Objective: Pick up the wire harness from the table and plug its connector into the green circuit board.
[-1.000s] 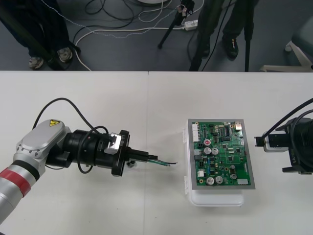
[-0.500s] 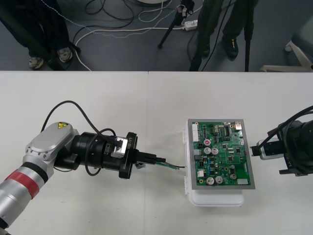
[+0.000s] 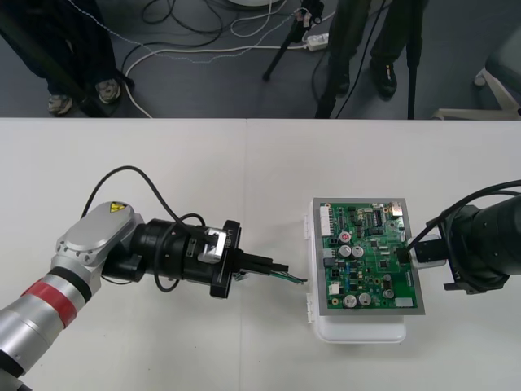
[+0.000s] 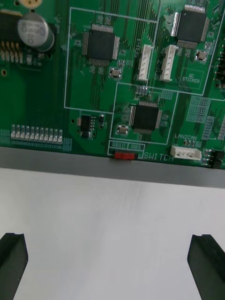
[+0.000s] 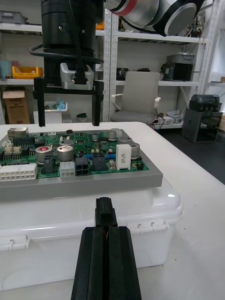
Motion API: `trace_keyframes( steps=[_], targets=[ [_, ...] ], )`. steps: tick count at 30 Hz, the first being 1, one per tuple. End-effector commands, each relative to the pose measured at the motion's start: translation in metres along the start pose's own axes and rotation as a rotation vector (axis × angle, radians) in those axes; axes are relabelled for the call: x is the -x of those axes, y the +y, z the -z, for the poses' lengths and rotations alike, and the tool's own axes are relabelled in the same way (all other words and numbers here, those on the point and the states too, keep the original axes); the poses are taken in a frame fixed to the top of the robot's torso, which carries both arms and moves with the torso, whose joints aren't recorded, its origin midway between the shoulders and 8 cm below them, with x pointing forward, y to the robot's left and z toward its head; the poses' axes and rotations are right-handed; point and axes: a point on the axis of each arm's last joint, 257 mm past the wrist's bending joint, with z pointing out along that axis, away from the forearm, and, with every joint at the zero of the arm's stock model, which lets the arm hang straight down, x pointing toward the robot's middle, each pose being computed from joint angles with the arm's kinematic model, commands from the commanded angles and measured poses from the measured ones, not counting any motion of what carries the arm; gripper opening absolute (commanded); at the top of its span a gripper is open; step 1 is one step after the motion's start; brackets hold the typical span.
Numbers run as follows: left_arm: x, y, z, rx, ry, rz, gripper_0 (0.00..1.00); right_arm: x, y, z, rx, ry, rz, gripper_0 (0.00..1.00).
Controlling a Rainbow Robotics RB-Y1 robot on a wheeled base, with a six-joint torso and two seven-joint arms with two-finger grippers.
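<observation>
The left gripper (image 3: 279, 268) lies low and level over the middle of the table (image 3: 244, 179), its arm reaching in from the table's left edge and pointing toward the right edge. Its two black fingers (image 5: 93, 262) are pressed together and clamp the wire harness (image 3: 295, 278). In the left wrist view the small black plug (image 5: 105, 213) sticks out just past the fingertips and faces the side wall of the white base (image 5: 140, 220). From above, thin green and black wires (image 3: 298, 278) run out of the fingertips and end just beside the left edge of the green circuit board (image 3: 366, 252).

The harness seems to be held flat and plug-first so that it can go straight toward a connector along the board's left edge. The plug is not in the board. It looks lower than the board's surface, level with the base.

The board rests on its base in the right half of the table, well in from the near and far edges. This leaves open table on its left for the approach.

The right gripper (image 3: 407, 254) comes in from the table's right edge and hangs over the board's right edge. Its fingers (image 4: 11, 262) are spread wide and hold nothing. Bare table lies between them in the right wrist view, with the board's edge just beyond. It is probably placed there to steady the board.
</observation>
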Motion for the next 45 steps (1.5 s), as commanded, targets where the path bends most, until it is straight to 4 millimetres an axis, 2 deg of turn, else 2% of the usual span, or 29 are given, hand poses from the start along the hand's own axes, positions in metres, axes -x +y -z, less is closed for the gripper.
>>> trace_keyframes(
  steps=[1,8,28,45],
  targets=[
    [0.014,0.024,-0.023,0.011,-0.007,-0.014,0.0,0.011,-0.008,-0.005,-0.005,-0.021,-0.06,1.0],
    [0.019,0.032,-0.033,0.007,-0.003,0.015,0.0,0.011,-0.005,-0.012,0.004,-0.011,-0.084,1.0],
    [0.019,0.033,-0.061,-0.009,0.005,0.077,0.0,0.025,-0.003,-0.019,0.008,-0.029,-0.131,1.0],
    [0.017,0.034,-0.069,-0.011,0.016,0.085,0.0,0.035,0.001,-0.024,0.02,-0.033,-0.111,1.0]
  ],
)
